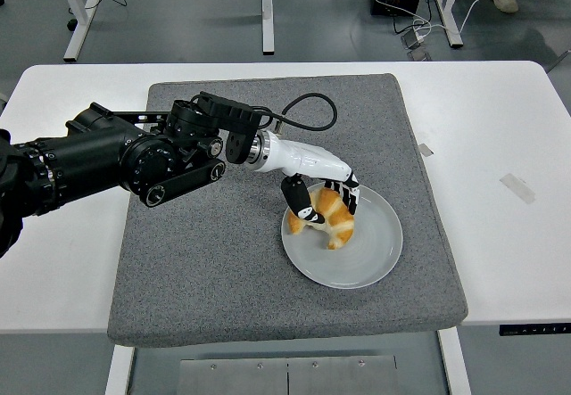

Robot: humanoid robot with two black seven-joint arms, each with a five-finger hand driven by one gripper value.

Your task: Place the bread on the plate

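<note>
A golden croissant-shaped bread [333, 221] lies on the left half of a pale grey round plate [370, 257], which sits on a grey felt mat [214, 261]. My left hand [321, 201], white with black fingers, reaches in from the left and curls over the bread's upper left part, thumb on its left side and fingers on its top. The bread's lower tip rests on the plate. The right arm does not show.
The mat covers the middle of the white table [500, 127]. Two small bits of tape [517, 186] lie on the table at the right. A black cable [312, 114] loops above my left wrist.
</note>
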